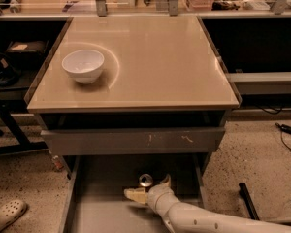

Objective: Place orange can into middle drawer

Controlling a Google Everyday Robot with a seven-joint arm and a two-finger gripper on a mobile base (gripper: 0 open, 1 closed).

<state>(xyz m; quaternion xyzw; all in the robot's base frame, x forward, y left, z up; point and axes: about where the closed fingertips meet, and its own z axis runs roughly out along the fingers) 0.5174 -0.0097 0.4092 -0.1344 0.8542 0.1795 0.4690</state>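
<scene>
Orange can (145, 180) stands upright in the open middle drawer (104, 212), just below the scratched drawer front (136, 141) and about under its centre. Only the silver top is clearly visible from here. It sits on the drawer floor, towards the back.

Tool (148, 187) is down in the same drawer, right at the can, also just below the scratched front. The tool is open, not clamped on the can. The white arm (208, 222) comes in from below and to the right of the scratched front, low over the drawer.

Scratched drawer is only slightly out, with a dark gap above its front.

Tan surface (150, 57) sits directly above the scratched front. White bowl (83, 65) is on it, up and left of the front, upright.

Floor stuff: pale clog (7, 212) far down-left of the scratched front, black bar (247, 200) down-right of it, dark cable (287, 129) out to its right.
</scene>
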